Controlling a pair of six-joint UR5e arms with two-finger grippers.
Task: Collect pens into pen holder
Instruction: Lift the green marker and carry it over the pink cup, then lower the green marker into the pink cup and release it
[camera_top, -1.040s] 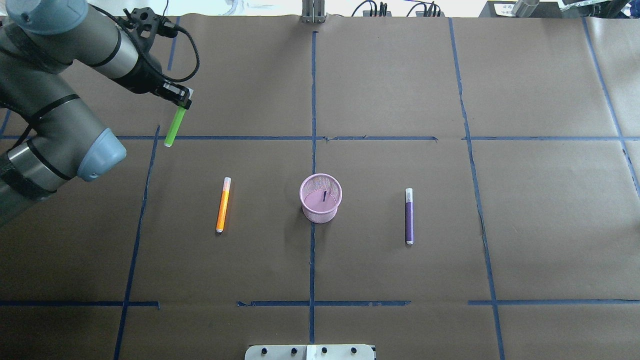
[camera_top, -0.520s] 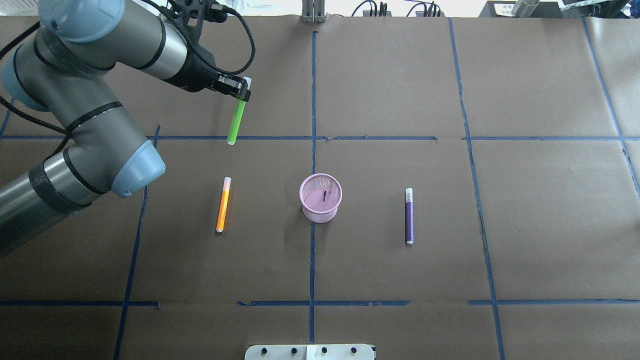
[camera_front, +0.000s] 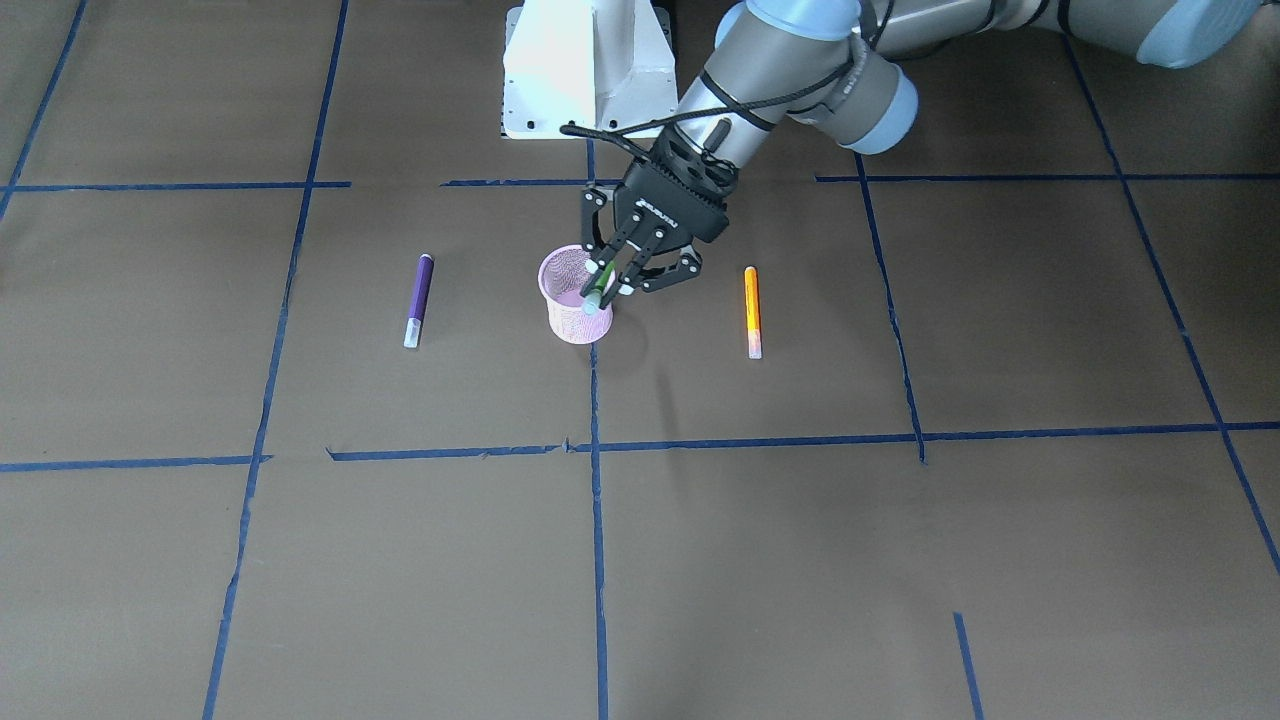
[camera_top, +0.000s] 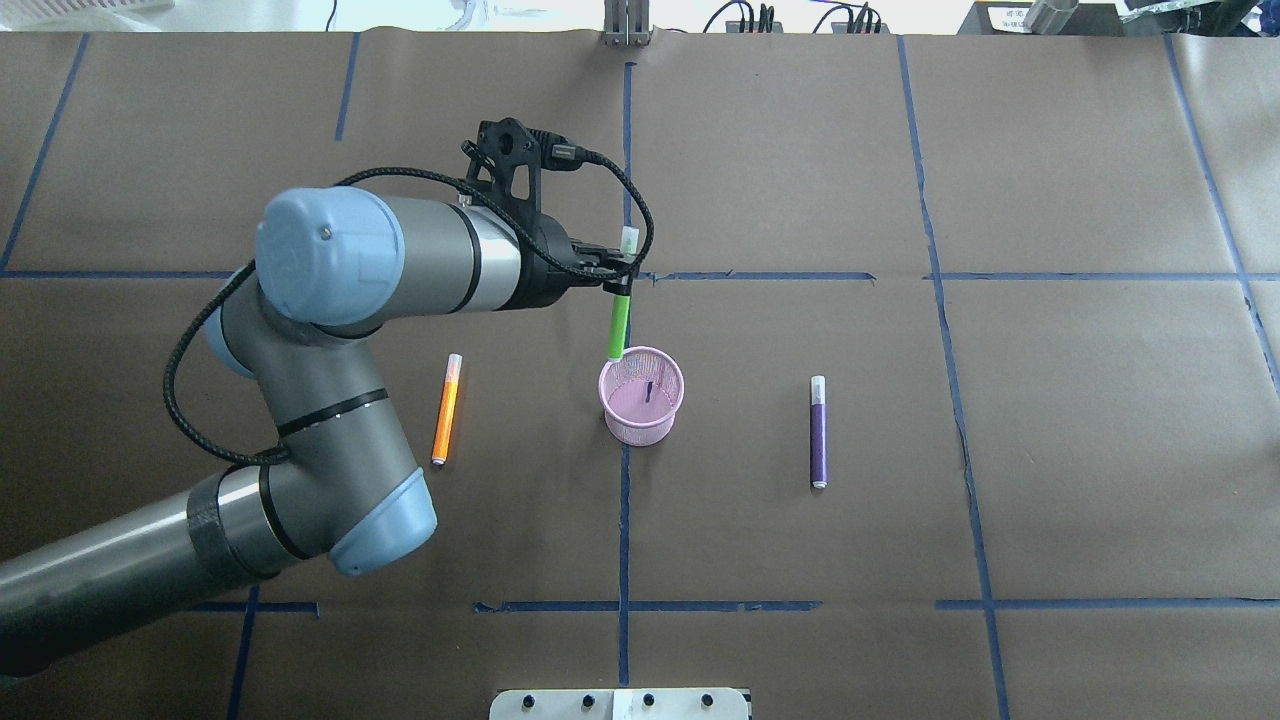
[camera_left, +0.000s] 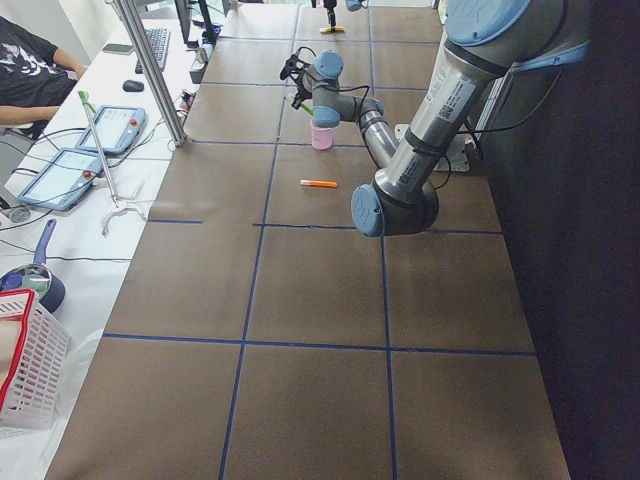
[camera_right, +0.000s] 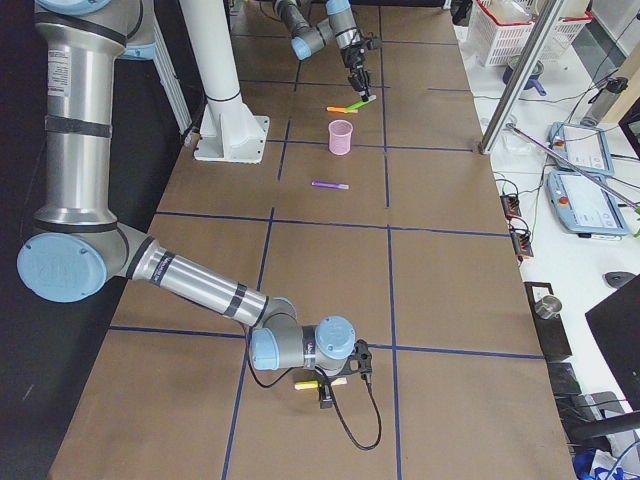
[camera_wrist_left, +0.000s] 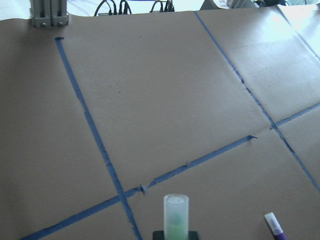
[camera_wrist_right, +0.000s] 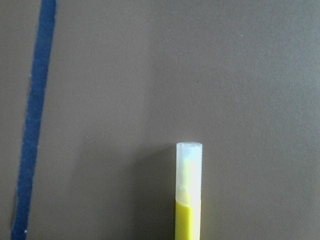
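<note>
My left gripper (camera_top: 620, 282) is shut on the green pen (camera_top: 618, 325) near its pale cap and holds it at a clear slant. The pen's lower end sits at the far rim of the pink mesh pen holder (camera_top: 640, 430). The front view shows the gripper (camera_front: 608, 283) over the holder (camera_front: 570, 325) with the green pen (camera_front: 597, 284) between its fingers. The orange pen (camera_top: 446, 408) lies left of the holder and the purple pen (camera_top: 818, 432) lies right of it. My right gripper (camera_right: 322, 392) is low at a yellowish pen (camera_right: 307, 385) on the table; I cannot tell whether it is open.
The table is covered in brown paper with blue tape lines. The white robot base (camera_front: 585, 70) stands behind the holder in the front view. The right wrist view shows the yellowish pen (camera_wrist_right: 189, 200) lying flat, cap away. A metal post (camera_top: 625, 25) stands at the far edge.
My left arm has swung from the far left toward the centre, carrying the green pen. The pen is now over the holder's far rim. The other pens have not moved.
</note>
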